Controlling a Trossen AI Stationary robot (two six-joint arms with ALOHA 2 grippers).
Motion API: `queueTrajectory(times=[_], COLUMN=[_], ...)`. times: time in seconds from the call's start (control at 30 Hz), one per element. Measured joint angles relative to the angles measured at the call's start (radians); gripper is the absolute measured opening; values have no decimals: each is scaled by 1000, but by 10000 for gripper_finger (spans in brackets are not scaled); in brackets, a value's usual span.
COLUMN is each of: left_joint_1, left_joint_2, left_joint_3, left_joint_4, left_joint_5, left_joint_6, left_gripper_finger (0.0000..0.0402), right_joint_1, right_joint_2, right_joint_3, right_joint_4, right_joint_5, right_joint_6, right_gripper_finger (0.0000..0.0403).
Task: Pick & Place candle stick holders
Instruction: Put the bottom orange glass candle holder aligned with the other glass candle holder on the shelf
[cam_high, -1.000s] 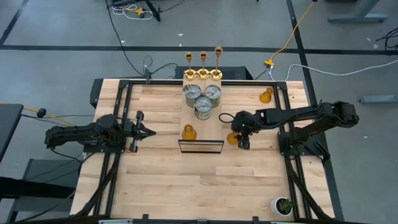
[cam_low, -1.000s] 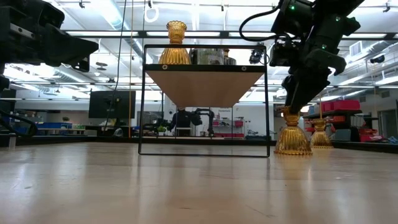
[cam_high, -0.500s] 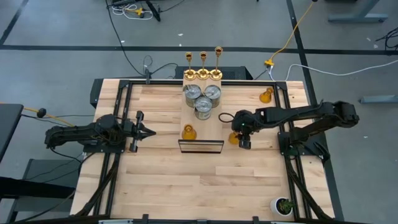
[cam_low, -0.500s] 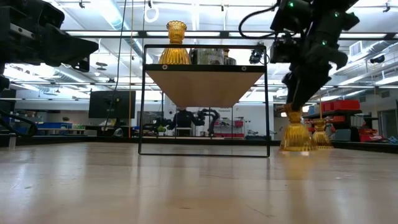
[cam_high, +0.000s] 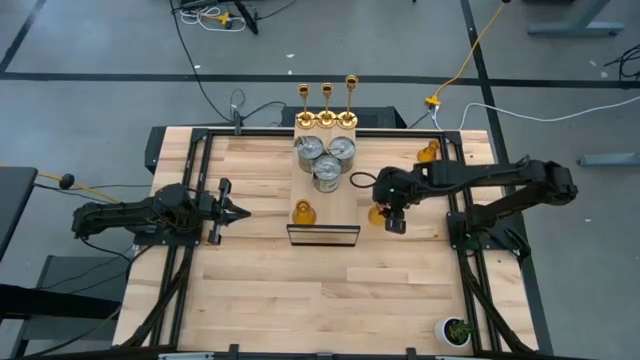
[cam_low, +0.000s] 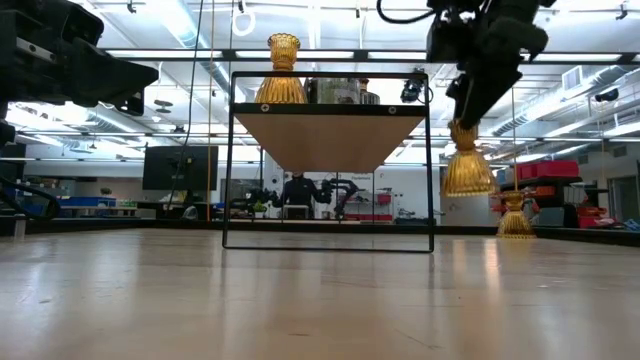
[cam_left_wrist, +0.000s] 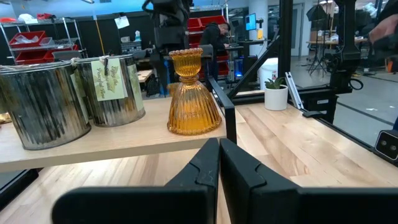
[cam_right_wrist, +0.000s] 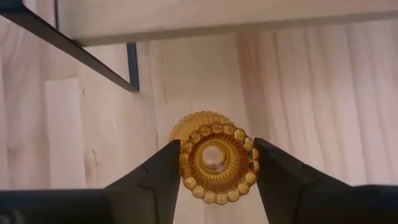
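A small raised shelf (cam_high: 340, 205) with a wooden top and a black frame stands mid-table. On it are three gold candlesticks (cam_high: 326, 105) at its far end, three silver cans (cam_high: 325, 160), and one amber holder (cam_high: 303, 212) near its front edge. My right gripper (cam_right_wrist: 216, 169) is shut on a second amber holder (cam_low: 468, 170), which hangs in the air just right of the shelf. A third amber holder (cam_high: 428, 153) stands on its base on the table at the far right. My left gripper (cam_left_wrist: 219, 168) is shut and level, left of the shelf, touching nothing. My right gripper pinches the holder's beaded top rim (cam_right_wrist: 186, 163) between its two fingers (cam_right_wrist: 163, 177), one on each side of the cup. The fingers come from above, slanting down. The holder hangs upright below them, its wide base (cam_low: 468, 185) down, clear of the table.
The shelf's black frame (cam_low: 432, 160) stands close to the left of the held holder. Black rails (cam_high: 462, 190) run along the table's left and right sides. A small potted plant (cam_high: 458, 330) sits at the near right corner. Bare wood lies in front of the shelf.
My right gripper has gone up with the amber holder. The holder stood on the table a second ago and now hangs upright, lifted clear to about the height of the shelf's underside.
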Motion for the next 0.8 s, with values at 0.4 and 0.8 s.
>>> queueTrajectory(times=[0.4,0.8], left_joint_1=[0,0], left_joint_2=[0,0], left_joint_3=[0,0], left_joint_4=[0,0], left_joint_5=[0,0], left_joint_6=[0,0], left_gripper_finger=[18,19], right_joint_1=[0,0], right_joint_2=[0,41], right_joint_3=[178,396], right_joint_4=[-179,-310], right_joint_5=[18,60], right_joint_6=[26,27], right_gripper_finger=[177,177])
